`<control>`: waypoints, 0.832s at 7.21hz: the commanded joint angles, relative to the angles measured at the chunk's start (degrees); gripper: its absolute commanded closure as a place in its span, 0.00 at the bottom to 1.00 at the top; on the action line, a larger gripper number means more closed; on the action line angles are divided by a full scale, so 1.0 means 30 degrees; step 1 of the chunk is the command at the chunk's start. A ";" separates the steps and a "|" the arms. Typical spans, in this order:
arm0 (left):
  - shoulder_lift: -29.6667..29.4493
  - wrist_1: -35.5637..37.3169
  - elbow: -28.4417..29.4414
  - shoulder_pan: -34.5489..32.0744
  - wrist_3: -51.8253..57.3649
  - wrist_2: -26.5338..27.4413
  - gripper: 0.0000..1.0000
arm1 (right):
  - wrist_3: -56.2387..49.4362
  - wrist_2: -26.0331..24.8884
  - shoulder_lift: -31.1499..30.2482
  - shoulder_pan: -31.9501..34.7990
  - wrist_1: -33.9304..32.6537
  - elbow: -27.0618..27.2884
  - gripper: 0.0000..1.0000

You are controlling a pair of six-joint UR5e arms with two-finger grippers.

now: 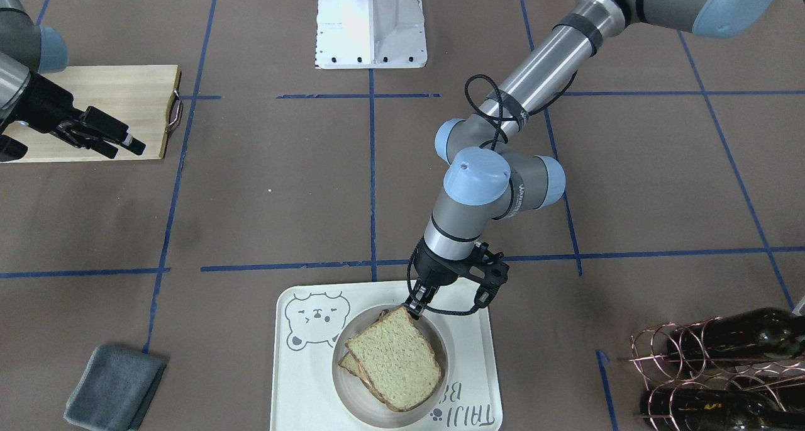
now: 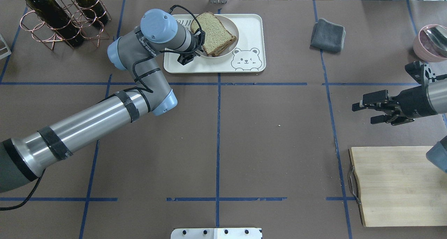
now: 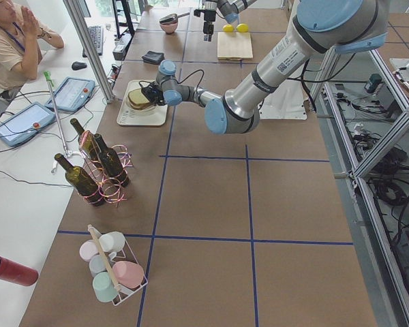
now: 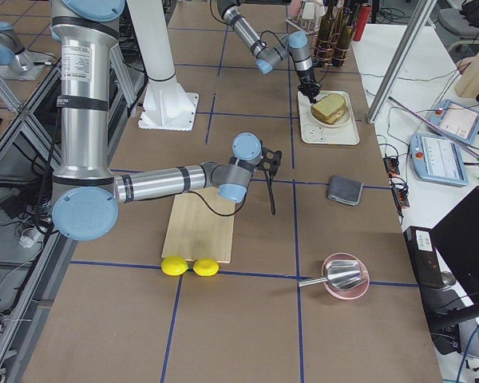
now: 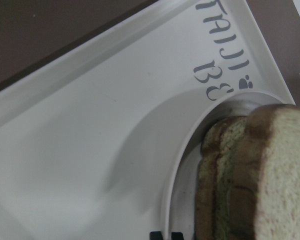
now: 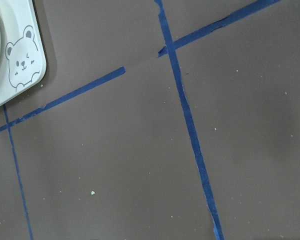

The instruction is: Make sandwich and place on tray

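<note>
The sandwich (image 1: 393, 358), two speckled tan slices with dark crust, lies on a small round white plate (image 1: 349, 396). The plate stands on the cream bear tray (image 1: 302, 387) at the table's far edge. No egg shows between the slices. My left gripper (image 1: 416, 308) is at the plate's near rim beside the top slice, fingers pinched close on the rim. The left wrist view shows the sandwich edge (image 5: 260, 180), the plate rim (image 5: 185, 190) and the tray (image 5: 90, 150). My right gripper (image 2: 363, 114) is open and empty, hovering far off above the table.
A pale wooden cutting board (image 2: 394, 183) lies below the right arm, with two lemons (image 4: 190, 266) beside it. A grey cloth (image 2: 327, 35) lies right of the tray. A copper rack with wine bottles (image 2: 59, 15) stands left of it. A pink bowl (image 2: 431, 42) is far right.
</note>
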 commanded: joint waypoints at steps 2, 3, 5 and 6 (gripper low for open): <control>0.3271 0.3719 -0.6699 -0.0287 0.1837 -0.1579 0.74 | -0.0039 0.0117 0.0041 0.0028 -0.0007 -0.0017 0.00; 0.4792 0.5304 -0.9657 -0.0346 0.3294 -0.2254 0.74 | -0.0097 0.0291 -0.0017 0.0377 -0.0036 0.0012 0.00; 1.0113 0.5525 -1.5784 -0.0637 1.0183 -0.2319 0.69 | -0.0825 0.0789 -0.0163 0.1900 -0.0793 -0.0133 0.00; 1.2111 0.5438 -1.6970 -0.1335 1.3094 -0.2754 0.69 | -0.3412 0.1226 -0.0193 0.2803 -0.2422 -0.0134 0.00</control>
